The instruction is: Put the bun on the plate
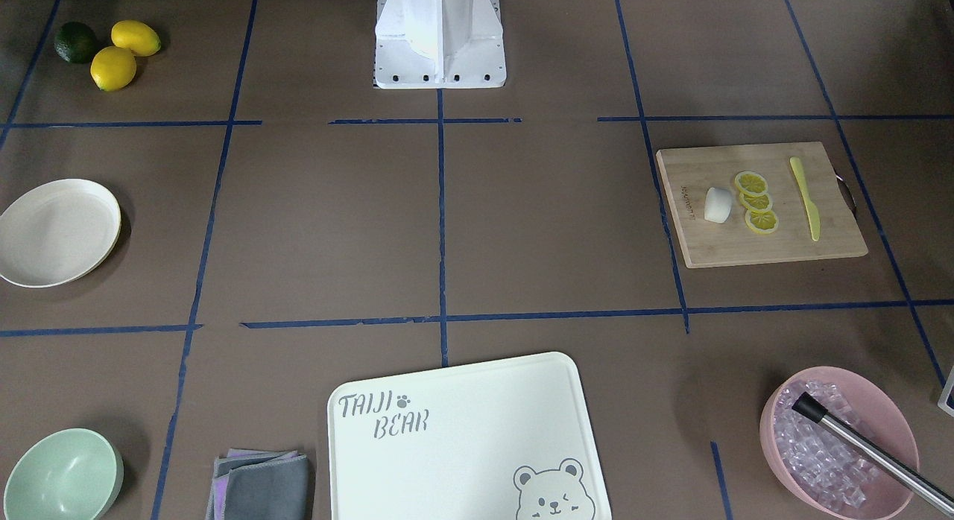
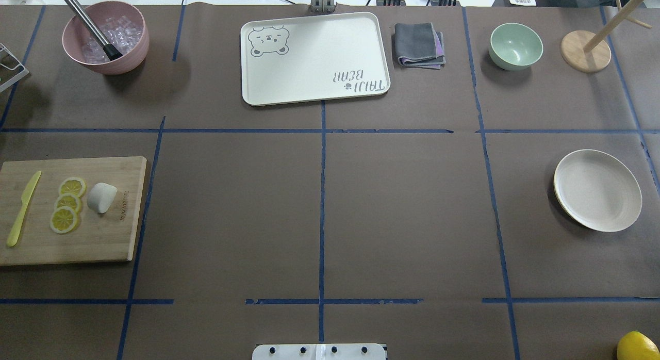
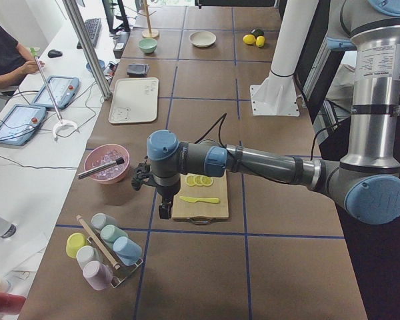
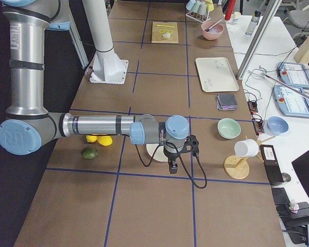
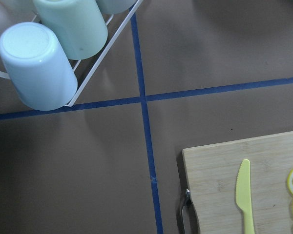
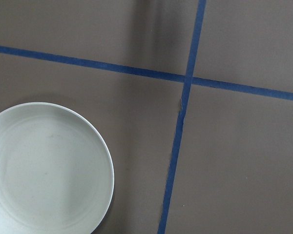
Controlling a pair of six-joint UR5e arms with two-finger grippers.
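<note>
The bun [image 2: 101, 197], a small white rounded lump, lies on the wooden cutting board [image 2: 67, 241] beside three lemon slices [image 2: 67, 202]; it also shows in the front view as the bun [image 1: 717, 205]. The cream plate [image 2: 598, 190] sits bare on the far right of the table, and the right wrist view shows this plate [image 6: 44, 170] below it. My left gripper [image 3: 164, 213] hangs over the table near the board's outer end. My right gripper [image 4: 172, 167] hangs just beyond the plate. Whether either is open or shut I cannot tell.
A yellow plastic knife [image 2: 23, 208] lies on the board. A pink bowl [image 2: 135, 49] of ice with a metal tool, the bear tray [image 2: 314, 81], a folded cloth [image 2: 418, 45] and a mint bowl [image 2: 515, 45] line the far edge. A cup rack [image 5: 53, 53] stands past the board.
</note>
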